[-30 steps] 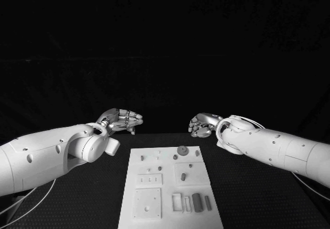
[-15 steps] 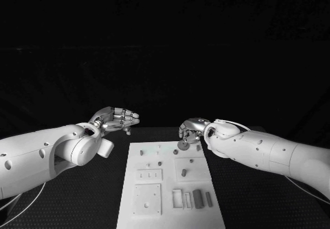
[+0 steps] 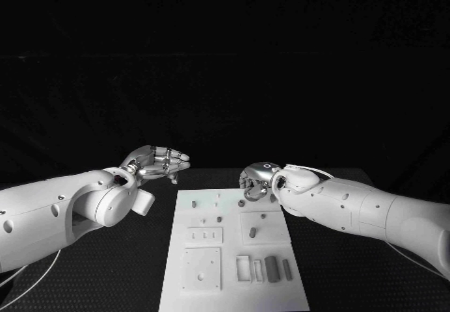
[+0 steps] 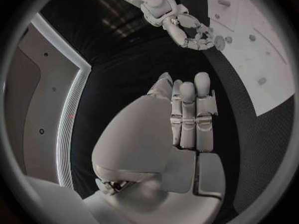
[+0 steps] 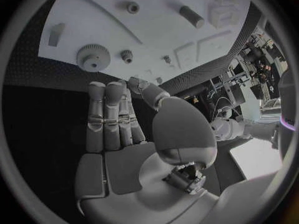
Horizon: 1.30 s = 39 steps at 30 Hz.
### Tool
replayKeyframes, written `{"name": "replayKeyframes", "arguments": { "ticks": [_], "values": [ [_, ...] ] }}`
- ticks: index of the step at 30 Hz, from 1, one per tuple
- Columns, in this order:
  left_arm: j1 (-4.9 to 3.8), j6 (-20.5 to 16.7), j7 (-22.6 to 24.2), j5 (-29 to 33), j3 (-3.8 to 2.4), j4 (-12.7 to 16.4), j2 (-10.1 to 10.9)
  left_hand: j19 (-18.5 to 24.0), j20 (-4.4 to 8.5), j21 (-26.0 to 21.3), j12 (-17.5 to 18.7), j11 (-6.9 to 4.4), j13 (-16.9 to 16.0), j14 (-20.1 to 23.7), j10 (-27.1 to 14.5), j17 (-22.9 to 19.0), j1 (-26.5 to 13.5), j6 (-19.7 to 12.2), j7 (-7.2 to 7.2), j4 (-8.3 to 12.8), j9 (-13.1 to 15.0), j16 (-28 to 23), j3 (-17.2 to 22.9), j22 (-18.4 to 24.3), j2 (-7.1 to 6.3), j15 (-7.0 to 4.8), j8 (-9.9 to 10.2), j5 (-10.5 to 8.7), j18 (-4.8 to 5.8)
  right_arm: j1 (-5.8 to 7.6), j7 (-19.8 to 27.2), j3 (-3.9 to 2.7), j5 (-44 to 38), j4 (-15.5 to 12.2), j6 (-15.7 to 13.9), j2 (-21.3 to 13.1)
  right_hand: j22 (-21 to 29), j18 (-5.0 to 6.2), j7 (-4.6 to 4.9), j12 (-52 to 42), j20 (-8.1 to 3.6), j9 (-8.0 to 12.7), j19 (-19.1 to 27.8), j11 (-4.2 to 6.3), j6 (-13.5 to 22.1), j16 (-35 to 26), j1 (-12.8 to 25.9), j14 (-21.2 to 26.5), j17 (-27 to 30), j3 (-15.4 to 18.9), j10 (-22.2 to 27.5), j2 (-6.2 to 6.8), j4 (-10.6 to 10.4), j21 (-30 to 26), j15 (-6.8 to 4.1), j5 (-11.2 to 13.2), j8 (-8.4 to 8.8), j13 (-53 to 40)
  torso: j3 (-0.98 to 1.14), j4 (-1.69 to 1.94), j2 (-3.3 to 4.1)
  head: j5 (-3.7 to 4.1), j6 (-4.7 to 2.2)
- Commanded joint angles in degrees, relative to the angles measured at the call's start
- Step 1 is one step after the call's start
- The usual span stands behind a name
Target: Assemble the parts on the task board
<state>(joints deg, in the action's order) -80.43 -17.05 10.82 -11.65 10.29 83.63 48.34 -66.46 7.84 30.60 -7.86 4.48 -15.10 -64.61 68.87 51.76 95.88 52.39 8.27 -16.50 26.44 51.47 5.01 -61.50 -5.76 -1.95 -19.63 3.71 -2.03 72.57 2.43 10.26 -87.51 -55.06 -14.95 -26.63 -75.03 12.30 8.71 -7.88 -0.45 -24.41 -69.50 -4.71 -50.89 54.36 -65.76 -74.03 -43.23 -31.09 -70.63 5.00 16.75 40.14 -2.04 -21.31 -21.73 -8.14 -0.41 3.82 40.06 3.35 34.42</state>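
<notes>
A black, textured tabletop [image 3: 112, 273] against a dark background is shown, with the white task board [image 3: 231, 250] lying lengthwise at its middle. The left hand [image 3: 157, 162] is held off the board's far left corner, above the tabletop, fingers straight and together with nothing in them. The right hand [image 3: 255, 182] is poised over the board's far edge, fingers extended side by side and empty. A large gear [image 5: 93, 57] and a small gear [image 5: 126, 55] are seen lying on the board just beyond the right hand's fingertips [image 5: 106, 92]; a dark cylindrical peg [image 3: 271, 268] rests near the board's near end. The parts are judged to be small, rigid and light, with smooth faces likely to slip; the large gear would best be taken by its toothed rim between thumb and fingertip, the peg across its middle. The gears' teeth and central bores are resolved in the right wrist view, whereas in the head view the large gear is covered by the hand. In the left wrist view the right hand [image 4: 187, 27] is shown from the side above the board's corner, while the board's whole layout of recesses is given by the head view.
</notes>
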Motion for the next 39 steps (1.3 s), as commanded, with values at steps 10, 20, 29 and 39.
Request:
{"name": "replayKeyframes", "arguments": {
  "ticks": [10, 20, 29, 39],
  "values": [
    [-0.18, 0.7, 0.8, -0.1, -0.03, -0.1, -0.2, -0.2, -0.55, 0.1, 1.0, 0.39, -0.1, 0.1, -0.5, -0.3, -1.3, 0.2, 0.32, -0.1, 0.1, 0.5, 0.1, -0.3, -0.15, 0.44, 0.6, -0.01, -3.62, -1.02, -0.8, 0.01, -2.6, 1.0, -0.6, 1.3, -1.4, 2.7, 0.59, 0.9, -0.33, 0.1, 0.1, -0.16, 0.3, 0.6, 0.3, -0.3, -0.1, -0.1, 0.9, 0.72, 0.0, 0.7, 0.42, -0.3, 0.51, 0.1, -0.36, 0.57, 1.18, 0.14, -0.34],
    [-0.18, 0.6, 0.7, -0.1, -0.03, -0.1, -0.3, -0.1, -0.69, 0.0, 1.5, 0.5, -0.2, 0.2, -0.6, -0.5, -1.7, 0.3, 0.11, -0.1, 0.2, 0.6, 0.2, -0.5, -0.17, 0.55, 0.7, -0.08, -3.73, -1.41, -1.2, 0.08, -4.0, 1.8, -0.2, 1.7, -1.3, 2.7, 0.59, 2.3, -0.36, 0.5, 0.3, -0.97, 1.1, 0.9, 0.5, -0.2, -0.1, -0.2, 2.8, 1.28, -0.1, 1.2, 1.2, -0.3, 1.24, 0.7, -0.63, 0.92, 2.06, 0.85, -0.56],
    [-0.18, 0.9, 0.6, -0.1, -0.02, -0.2, -0.4, -0.2, -0.71, 0.0, 1.6, 0.52, -0.2, 0.2, -0.6, -0.6, -1.9, 0.3, 0.06, -0.1, 0.2, 0.8, 0.3, -0.6, -0.21, 0.57, 0.8, -0.1, -3.79, -1.42, -1.2, 0.1, -4.7, 1.8, -0.1, 1.8, -1.3, 2.7, 0.5, 2.7, -0.35, 0.5, 0.4, -1.16, 0.9, 1.1, 0.7, -0.1, 0.0, -0.3, 3.2, 1.48, -0.1, 1.4, 1.37, -0.3, 1.21, 0.8, -0.62, 0.86, 2.52, 0.93, -0.75],
    [-0.18, 1.1, 0.4, 0.1, 0.01, -0.2, -0.3, -0.4, -0.73, 0.0, 1.9, 0.53, -0.3, 0.0, -0.5, -0.7, -2.2, 0.2, 0.11, -0.1, 0.2, 1.0, 0.3, -0.8, -0.28, 0.57, 1.0, -0.11, -3.9, -1.83, -1.7, 0.24, -5.6, 2.4, 0.2, 2.1, -1.2, 2.7, 0.11, 3.2, -0.3, 0.6, 0.5, -1.39, 0.9, 1.3, 1.1, 0.1, 0.0, -0.2, 3.8, 1.89, -0.1, 1.5, 1.59, -0.3, 1.34, 1.0, -0.56, 0.99, 2.76, 0.78, -0.74]
  ]
}}
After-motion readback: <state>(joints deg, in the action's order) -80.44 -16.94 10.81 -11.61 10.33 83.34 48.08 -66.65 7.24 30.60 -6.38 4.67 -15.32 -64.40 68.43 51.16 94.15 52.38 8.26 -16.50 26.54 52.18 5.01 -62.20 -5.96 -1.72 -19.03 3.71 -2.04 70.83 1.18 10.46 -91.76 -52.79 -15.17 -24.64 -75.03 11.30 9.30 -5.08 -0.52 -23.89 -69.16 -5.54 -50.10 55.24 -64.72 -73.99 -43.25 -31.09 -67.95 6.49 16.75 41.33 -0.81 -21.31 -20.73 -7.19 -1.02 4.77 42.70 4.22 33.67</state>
